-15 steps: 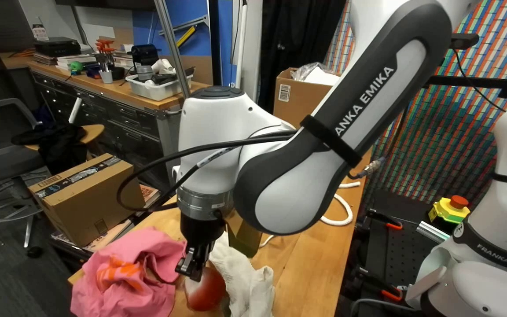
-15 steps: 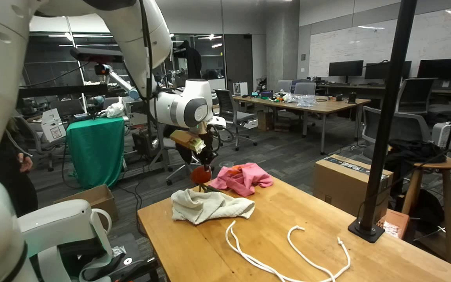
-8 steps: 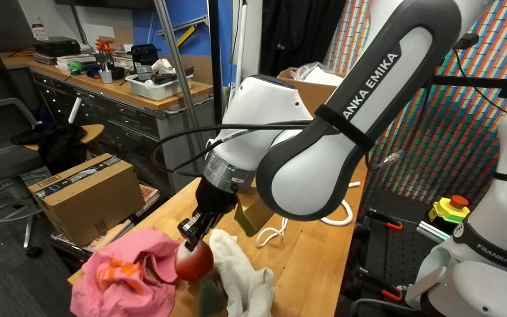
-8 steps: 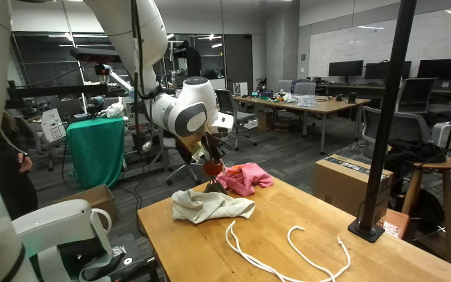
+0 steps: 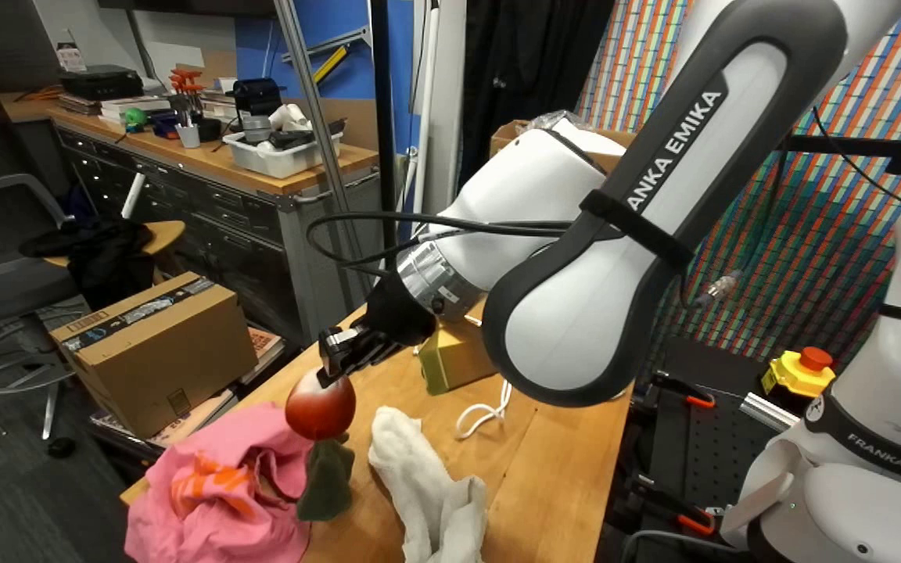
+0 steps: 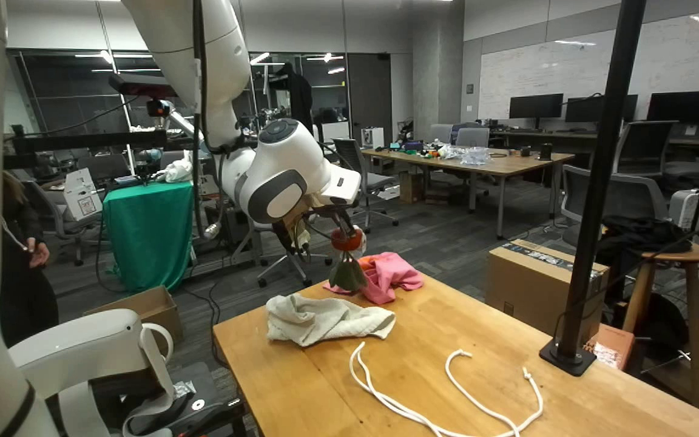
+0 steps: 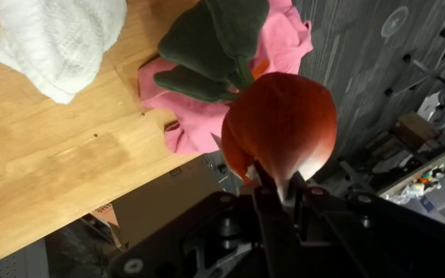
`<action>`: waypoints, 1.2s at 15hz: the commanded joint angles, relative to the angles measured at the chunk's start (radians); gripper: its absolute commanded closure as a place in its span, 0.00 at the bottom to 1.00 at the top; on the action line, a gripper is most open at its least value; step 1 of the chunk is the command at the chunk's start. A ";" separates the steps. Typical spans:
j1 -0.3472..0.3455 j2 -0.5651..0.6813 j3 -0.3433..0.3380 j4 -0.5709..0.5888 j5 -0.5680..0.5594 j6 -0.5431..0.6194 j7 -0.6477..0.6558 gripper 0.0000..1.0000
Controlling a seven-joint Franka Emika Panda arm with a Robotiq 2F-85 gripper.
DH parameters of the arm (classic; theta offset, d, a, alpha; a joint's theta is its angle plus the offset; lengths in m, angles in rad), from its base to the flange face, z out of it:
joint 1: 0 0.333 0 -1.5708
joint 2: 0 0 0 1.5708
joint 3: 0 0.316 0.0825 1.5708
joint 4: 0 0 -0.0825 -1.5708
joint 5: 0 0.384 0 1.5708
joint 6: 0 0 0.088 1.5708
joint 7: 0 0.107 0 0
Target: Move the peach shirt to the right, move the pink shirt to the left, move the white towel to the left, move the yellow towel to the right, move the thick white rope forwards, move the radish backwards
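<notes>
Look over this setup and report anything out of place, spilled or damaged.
Nothing looks spilled or damaged. The pink shirt is bunched over a corner of the table and may overhang, which looks precarious. The radish hangs upside down from the jaws, its leaves lowest.

Both exterior views overlook the table (image 6: 459, 325) — wrist view, nearer.

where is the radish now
The radish is held up in the jaws; in an exterior view it shows left of the white towel, its leaves partly in front of the pink shirt.
</notes>
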 commanded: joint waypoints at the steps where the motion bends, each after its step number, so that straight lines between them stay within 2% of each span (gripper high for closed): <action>1: 0.056 -0.033 -0.075 -0.043 0.089 0.115 -0.005 0.94; 8: 0.226 0.073 -0.293 0.077 0.441 0.209 -0.208 0.94; 18: 0.399 0.350 -0.518 0.422 0.833 0.198 -0.425 0.94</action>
